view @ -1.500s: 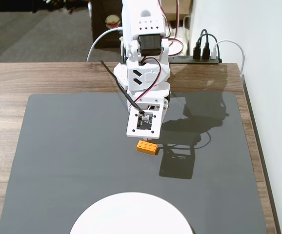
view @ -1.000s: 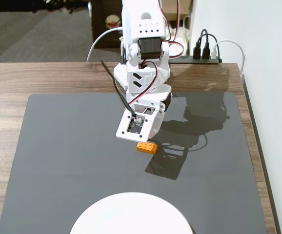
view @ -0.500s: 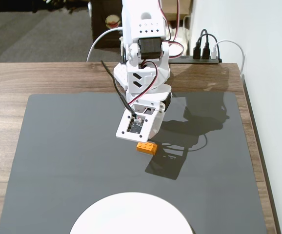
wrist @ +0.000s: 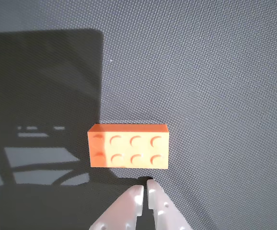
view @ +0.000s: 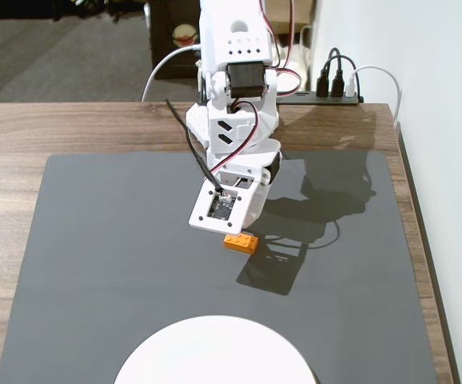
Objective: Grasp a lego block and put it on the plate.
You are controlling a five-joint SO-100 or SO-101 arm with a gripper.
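Lego block flat on mat | arm bent down over it | jaws pressed together, empty

An orange brick is seen lying studs-up on a dark textured mat. The gripper tips are held nearly together just below it.

Dark grey mat, wooden table, power strip
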